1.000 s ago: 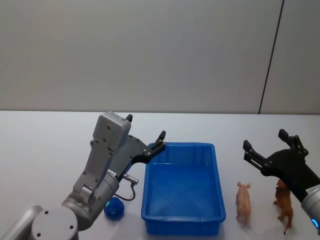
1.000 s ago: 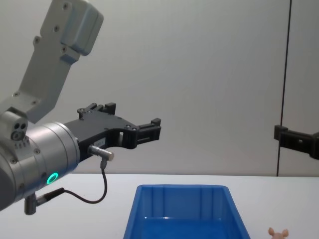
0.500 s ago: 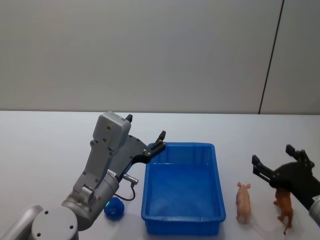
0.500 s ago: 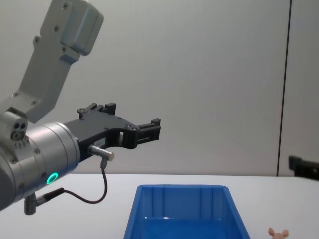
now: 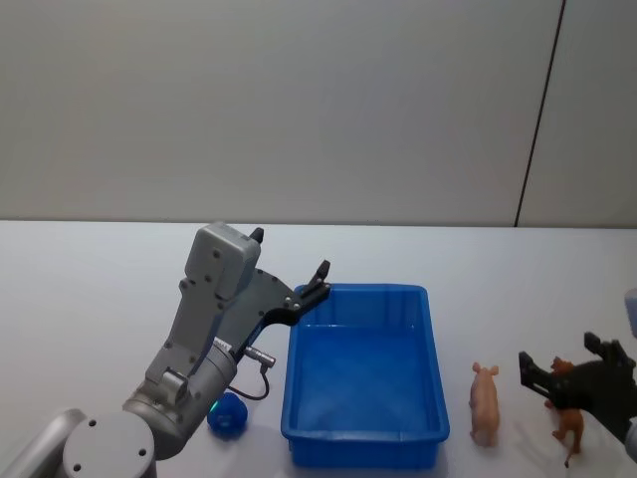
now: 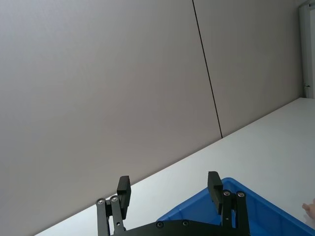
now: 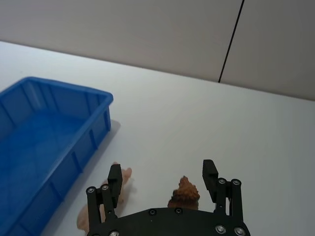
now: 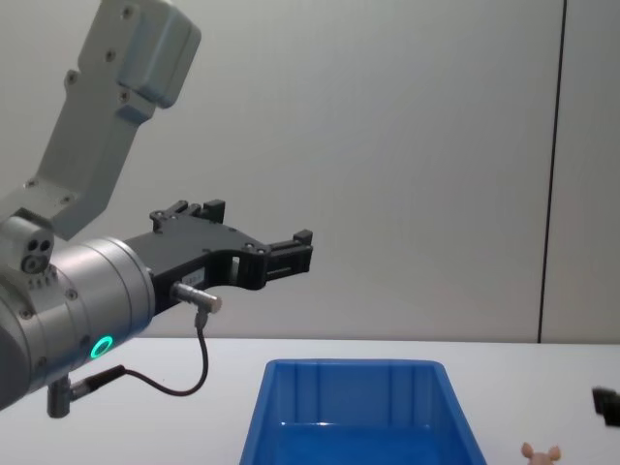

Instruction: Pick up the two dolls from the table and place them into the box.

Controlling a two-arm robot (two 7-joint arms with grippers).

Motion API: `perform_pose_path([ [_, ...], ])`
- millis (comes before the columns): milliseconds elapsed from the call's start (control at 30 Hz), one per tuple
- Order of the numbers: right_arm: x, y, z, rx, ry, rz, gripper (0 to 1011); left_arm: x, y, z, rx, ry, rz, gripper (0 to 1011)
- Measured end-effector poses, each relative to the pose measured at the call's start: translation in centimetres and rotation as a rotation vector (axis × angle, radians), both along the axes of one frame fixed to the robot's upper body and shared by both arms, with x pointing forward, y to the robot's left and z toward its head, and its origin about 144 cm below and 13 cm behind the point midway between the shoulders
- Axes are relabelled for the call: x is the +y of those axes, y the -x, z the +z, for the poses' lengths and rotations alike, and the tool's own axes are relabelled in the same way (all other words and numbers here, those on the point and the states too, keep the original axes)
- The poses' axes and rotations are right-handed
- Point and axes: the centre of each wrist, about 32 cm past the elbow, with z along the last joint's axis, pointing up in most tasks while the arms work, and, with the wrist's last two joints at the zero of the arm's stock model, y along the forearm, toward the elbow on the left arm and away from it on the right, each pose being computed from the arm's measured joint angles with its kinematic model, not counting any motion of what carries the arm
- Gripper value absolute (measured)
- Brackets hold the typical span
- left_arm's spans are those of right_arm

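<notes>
The left gripper (image 5: 290, 254) stays parked by the empty box (image 5: 358, 291), fingers apart. The pink doll (image 5: 485, 401) stands untouched on the table (image 5: 100, 299). The right gripper (image 5: 559, 355) has sunk, fingers spread astride the brown doll (image 5: 569, 430); a grasp looks imminent.

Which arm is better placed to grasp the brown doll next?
The right arm. The right gripper is open directly over the brown doll, which shows between its fingers. The left gripper, also open, hovers on the other side of the box.
</notes>
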Motion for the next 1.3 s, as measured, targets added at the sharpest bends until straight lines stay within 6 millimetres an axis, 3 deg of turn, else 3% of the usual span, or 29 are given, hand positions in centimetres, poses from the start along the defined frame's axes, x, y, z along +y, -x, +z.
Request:
perform_pose_path([
  [1100,-0.8,-1.0,-2.0,0.249,0.022,-0.073,1007,0.0,0.0,0.0,0.0,0.0,0.0,1000],
  [1300,-0.7,-1.3,-2.3,0.278,0.009,-0.08,875,0.0,0.0,0.0,0.0,0.0,0.0,1000],
])
